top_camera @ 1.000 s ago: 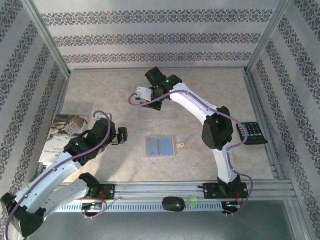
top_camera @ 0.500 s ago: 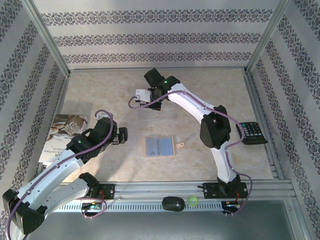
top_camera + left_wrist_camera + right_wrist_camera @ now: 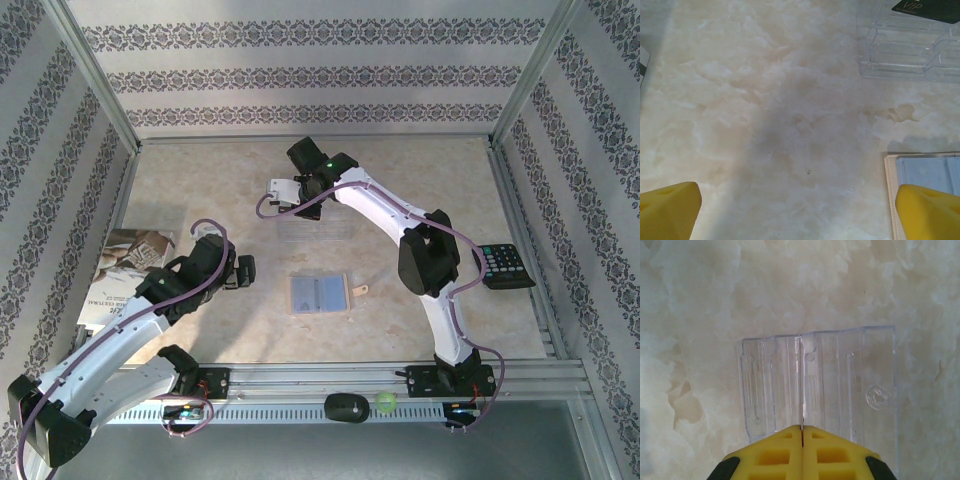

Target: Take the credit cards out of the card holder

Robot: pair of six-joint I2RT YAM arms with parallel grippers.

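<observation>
**Marbled surface, patterned walls: the black card nears the tray**

Beige marbled surface lies between the patterned walls, and little on it has moved in the last second. The one real change is in the upper middle of the overhead frame. The right arm has folded in a touch at the elbow, and the black card at its tip has slid slightly lower in the picture, toward the upper-left corner of the clear tray.

The right end effector is pressed together. In its wrist view a thin line runs up from the seam between the yellow fingers, which I take to be that card seen edge-on, with the tray directly beneath it.

The left arm has barely stirred. The left end effector is spread wide and holds nothing, hovering over bare surface just left of the card holder.

The card holder has not shifted. It lies open at the centre of the frame, pale blue inside up, tab pointing right, with no card visible on it. The black card is still held above the tray, at the top right of the left wrist view.

Judged from this, the black card is out of the holder. What remains is lowering and releasing it. A thin card pinched on edge may tip or skid as the fingers part.
</observation>
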